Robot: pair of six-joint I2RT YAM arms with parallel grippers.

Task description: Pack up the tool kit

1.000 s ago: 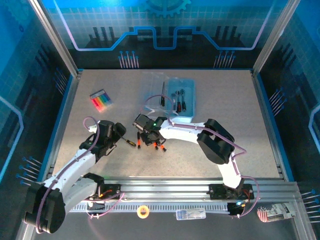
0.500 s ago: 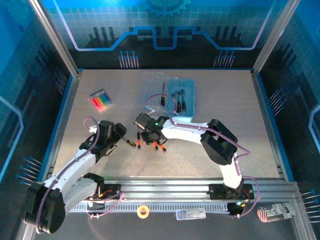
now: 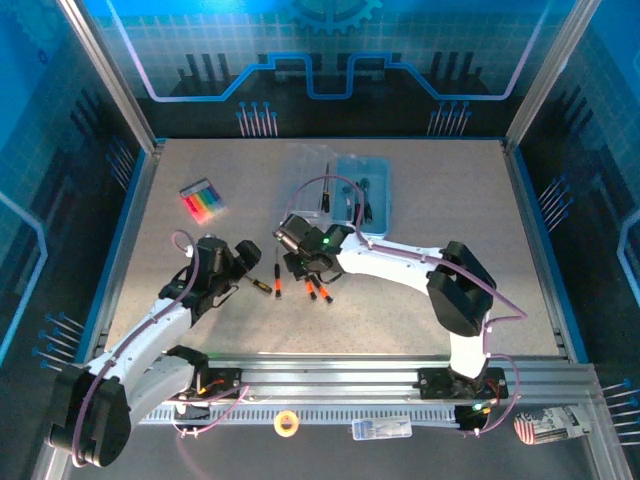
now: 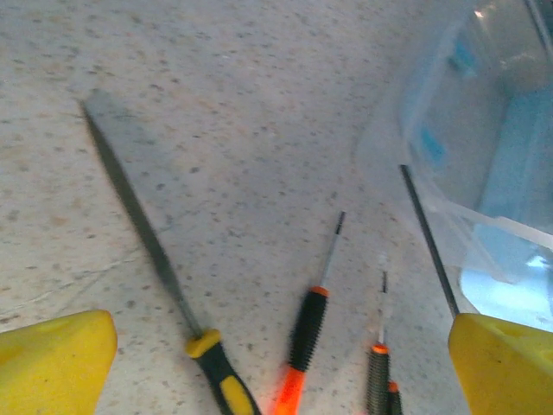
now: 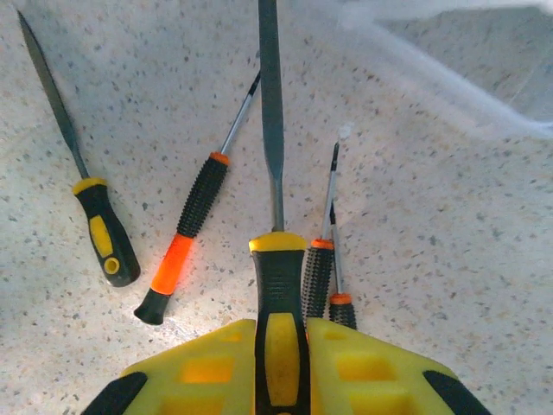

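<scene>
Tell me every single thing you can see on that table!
Loose file: one, yellow-black handle, lying on the table.
Held file: one, yellow-black handle, in the right tool.
Screwdrivers: three, orange-black, beside the loose file.
Case: one, light blue, far middle.
Markers: one pack, rainbow, far left.
Tape roll: one, yellow, near rail.
Left tool: one, yellow, open, empty.
Right tool: one, yellow, shut on the held file.

Right gripper (image 5: 281, 346) is clamped on a yellow-black file (image 5: 270, 130) by its handle. Lying on the speckled table (image 5: 449, 259): a second file (image 5: 95, 225), an orange-black screwdriver (image 5: 186, 233), and two small screwdrivers (image 5: 321, 259) just beside that handle
</scene>
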